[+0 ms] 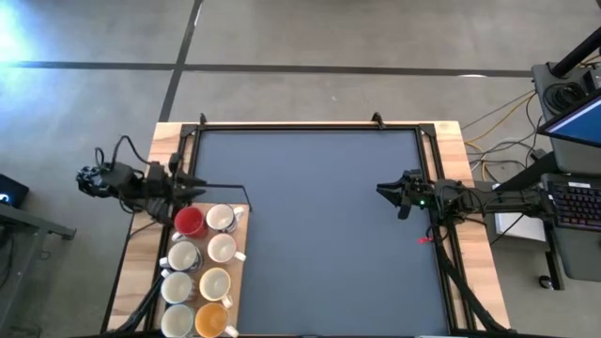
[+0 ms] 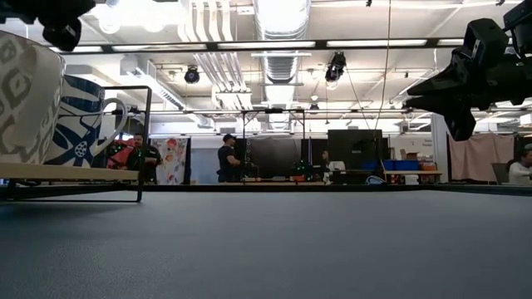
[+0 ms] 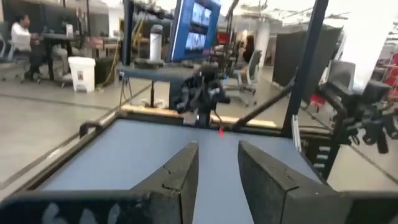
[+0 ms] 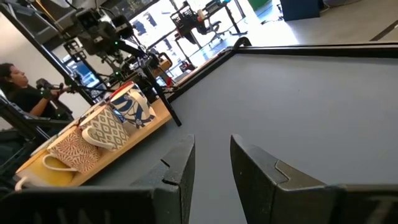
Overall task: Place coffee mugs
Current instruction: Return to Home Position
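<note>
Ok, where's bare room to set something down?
The grey mat is bare from the shelf across to the right end effector and on to its far edge. The shelf is crowded: eight mugs fill it.

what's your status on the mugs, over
Left gripper open, empty, by the shelf's far end. Right gripper open, empty, near the table's right edge. Eight mugs on the shelf, two rows. Nothing in the way.
</note>
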Tool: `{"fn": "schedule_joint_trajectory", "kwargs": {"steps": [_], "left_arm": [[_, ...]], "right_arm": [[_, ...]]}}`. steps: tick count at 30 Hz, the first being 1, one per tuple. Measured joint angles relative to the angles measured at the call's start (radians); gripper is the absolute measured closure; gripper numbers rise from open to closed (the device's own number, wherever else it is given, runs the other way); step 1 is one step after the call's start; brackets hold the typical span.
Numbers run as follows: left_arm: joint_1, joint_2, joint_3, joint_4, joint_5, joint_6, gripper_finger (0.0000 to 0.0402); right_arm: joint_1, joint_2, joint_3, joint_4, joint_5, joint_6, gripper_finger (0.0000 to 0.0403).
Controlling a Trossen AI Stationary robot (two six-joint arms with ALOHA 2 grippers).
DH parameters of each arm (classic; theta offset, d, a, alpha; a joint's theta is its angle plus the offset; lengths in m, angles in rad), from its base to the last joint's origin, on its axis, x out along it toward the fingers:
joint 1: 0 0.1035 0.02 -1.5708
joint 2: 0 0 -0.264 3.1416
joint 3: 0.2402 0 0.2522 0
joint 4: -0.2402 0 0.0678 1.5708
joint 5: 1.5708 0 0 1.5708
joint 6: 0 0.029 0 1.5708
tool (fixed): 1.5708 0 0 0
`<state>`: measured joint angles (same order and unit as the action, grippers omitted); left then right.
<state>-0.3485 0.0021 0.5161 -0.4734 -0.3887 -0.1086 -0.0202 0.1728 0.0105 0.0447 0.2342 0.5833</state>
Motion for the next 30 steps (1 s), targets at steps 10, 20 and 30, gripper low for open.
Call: {"fn": "schedule_joint_trajectory", "kwargs": {"steps": [10,20,30], "left_arm": [[0.000,-0.004,-0.024,0.181,0.063,0.012,0.0306],[0.000,-0.003,-0.199,0.538,0.155,0.044,0.0306],[0.000,-0.002,-0.396,0.818,0.219,0.044,0.0306]], "right_arm": [[0.000,0.013,0.000,0.011,0.002,0.000,0.0312],[0.000,0.013,0.000,0.012,0.002,0.000,0.0312],[0.000,0.013,0.000,0.013,0.002,0.000,0.0312]]}}
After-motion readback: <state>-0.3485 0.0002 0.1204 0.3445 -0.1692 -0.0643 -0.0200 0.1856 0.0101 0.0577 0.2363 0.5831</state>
